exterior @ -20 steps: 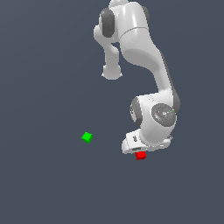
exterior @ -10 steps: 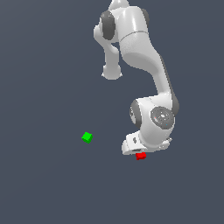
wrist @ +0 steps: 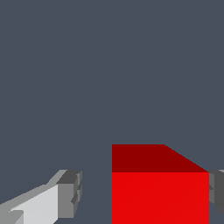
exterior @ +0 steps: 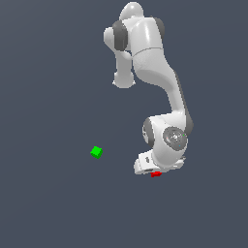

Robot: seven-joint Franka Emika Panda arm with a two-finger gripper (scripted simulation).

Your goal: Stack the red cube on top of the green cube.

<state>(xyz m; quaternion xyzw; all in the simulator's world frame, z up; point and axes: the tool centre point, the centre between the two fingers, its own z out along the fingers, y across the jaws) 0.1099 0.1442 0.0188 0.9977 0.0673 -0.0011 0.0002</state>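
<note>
The red cube (exterior: 156, 174) lies on the dark floor, partly covered by the white hand in the exterior view. In the wrist view the red cube (wrist: 159, 192) sits between the two fingertips. It is against one finger (wrist: 216, 192) and a gap separates it from the other finger (wrist: 70, 194). My gripper (exterior: 154, 170) is open and straddles the cube (wrist: 143, 192). The green cube (exterior: 96, 152) lies alone on the floor towards the exterior view's left, well apart from the gripper. It does not show in the wrist view.
The white arm (exterior: 155, 63) rises above the hand towards the top of the exterior view. The plain dark grey floor (exterior: 48, 203) fills everything else in view.
The hand has sunk slightly over the red cube, covering more of it. Neither cube has moved.
</note>
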